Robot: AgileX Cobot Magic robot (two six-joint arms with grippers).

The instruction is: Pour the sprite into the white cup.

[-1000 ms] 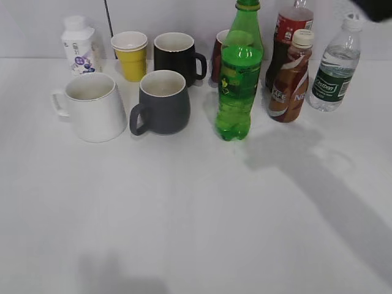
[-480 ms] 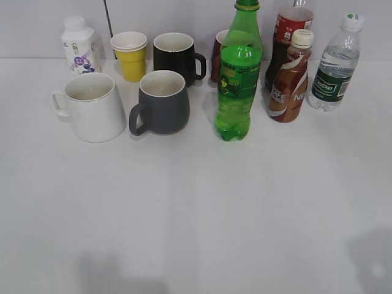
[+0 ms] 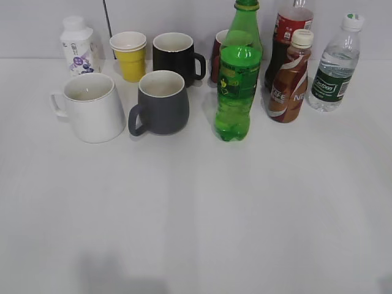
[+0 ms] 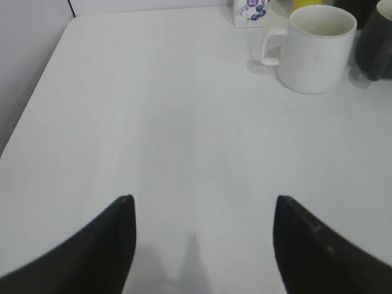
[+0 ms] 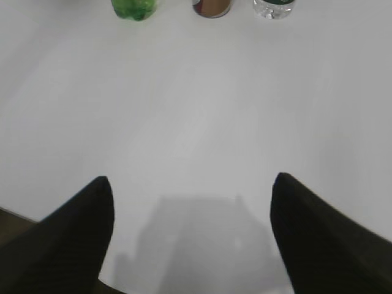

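Note:
The sprite (image 3: pixel 237 79), a tall green bottle without a cap, stands upright at the back middle of the table. Only its base shows in the right wrist view (image 5: pixel 134 8). The white cup (image 3: pixel 92 107) stands at the back left, handle to the left; it also shows in the left wrist view (image 4: pixel 315 46). My left gripper (image 4: pixel 202 205) is open and empty, well short of the white cup. My right gripper (image 5: pixel 191 184) is open and empty, far short of the bottles. Neither gripper shows in the exterior view.
A dark grey mug (image 3: pixel 161 102), black mug (image 3: pixel 176 57), yellow paper cup (image 3: pixel 130 55) and small white bottle (image 3: pixel 76 45) stand near the white cup. A brown coffee bottle (image 3: pixel 290 76), a red-labelled bottle (image 3: pixel 288 30) and a clear water bottle (image 3: pixel 334 64) stand right of the sprite.
A dark arm at the top right corner and its long shadow across the right of the table have left the exterior view. The bottles and cups have not moved.

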